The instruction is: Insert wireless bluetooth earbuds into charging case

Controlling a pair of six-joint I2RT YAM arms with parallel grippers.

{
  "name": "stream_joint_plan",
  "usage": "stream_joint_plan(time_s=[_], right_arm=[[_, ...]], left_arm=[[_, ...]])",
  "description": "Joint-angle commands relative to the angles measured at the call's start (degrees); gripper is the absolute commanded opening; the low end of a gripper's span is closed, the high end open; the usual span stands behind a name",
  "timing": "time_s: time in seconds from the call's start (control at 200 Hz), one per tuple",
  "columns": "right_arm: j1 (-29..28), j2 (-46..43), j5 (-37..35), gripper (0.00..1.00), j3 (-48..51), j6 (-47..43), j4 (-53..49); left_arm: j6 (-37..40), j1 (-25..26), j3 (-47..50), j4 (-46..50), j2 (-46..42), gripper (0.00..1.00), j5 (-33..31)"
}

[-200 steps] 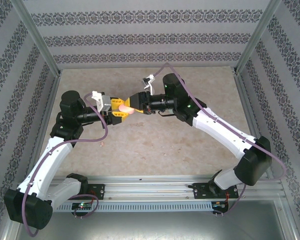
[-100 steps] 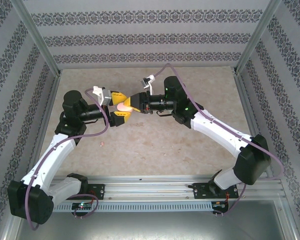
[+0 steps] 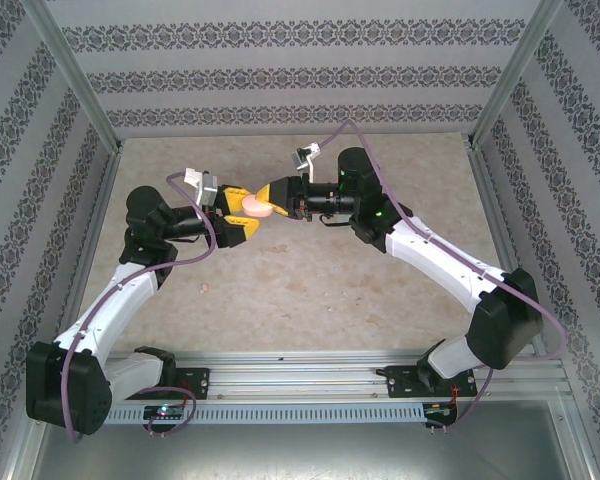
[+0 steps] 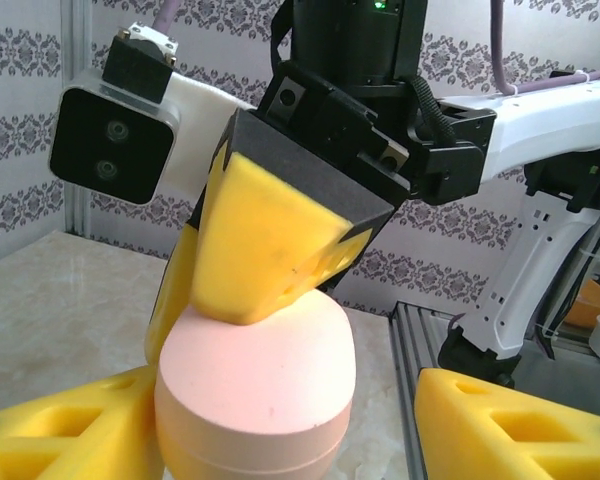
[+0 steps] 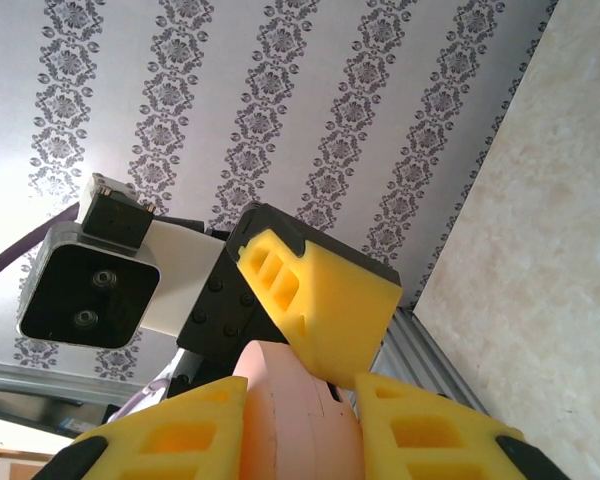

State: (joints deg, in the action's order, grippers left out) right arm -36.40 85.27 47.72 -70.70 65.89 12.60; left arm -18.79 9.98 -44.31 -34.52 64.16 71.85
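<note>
Over the beige marbled tabletop (image 3: 310,290), walled on three sides by striped damask panels (image 3: 300,75) in aluminium posts (image 3: 70,75), the two arms meet in mid-air left of centre. The right gripper (image 3: 270,197) clasps a pink charging case (image 3: 258,208); the left gripper (image 3: 242,215) stands spread about it. A tiny pale pink earbud (image 3: 202,288) lies on the tabletop near the left forearm, well apart from the walls and from the rail (image 3: 300,365) at the near edge.

From the left wrist, a right finger presses the case's top, while the left's own fingers (image 4: 510,430) sit wide, one off to the side.

From the right wrist, its own fingers (image 5: 430,430) pinch the case; wall and tabletop edge lie behind.
</note>
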Motion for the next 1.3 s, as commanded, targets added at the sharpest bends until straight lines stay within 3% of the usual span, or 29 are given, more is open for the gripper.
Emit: stream_joint_plan(time_s=[0.0, 0.525, 0.694, 1.039, 1.294], right_arm=[[0.2, -0.8, 1.8, 0.19, 0.7, 0.3, 1.6], [0.0, -0.8, 2.5, 0.19, 0.2, 1.1, 2.1], [-0.3, -0.4, 2.7, 0.19, -0.1, 1.6, 2.5], [-0.4, -0.1, 2.9, 0.19, -0.7, 1.6, 2.4], [-0.5, 0.2, 3.2, 0.19, -1.0, 1.8, 2.3]], left_arm=[[-1.7, -0.7, 0.2, -5.0, 0.3, 0.60, 2.7], [-1.4, -0.7, -0.1, -4.7, 1.0, 0.56, 4.1], [-1.5, -0.7, -0.3, -4.7, 1.0, 0.49, 4.3], [-0.6, -0.7, -0.3, -3.9, 1.0, 0.57, 4.3], [0.8, -0.7, -0.9, -1.7, 0.7, 0.46, 4.2]])
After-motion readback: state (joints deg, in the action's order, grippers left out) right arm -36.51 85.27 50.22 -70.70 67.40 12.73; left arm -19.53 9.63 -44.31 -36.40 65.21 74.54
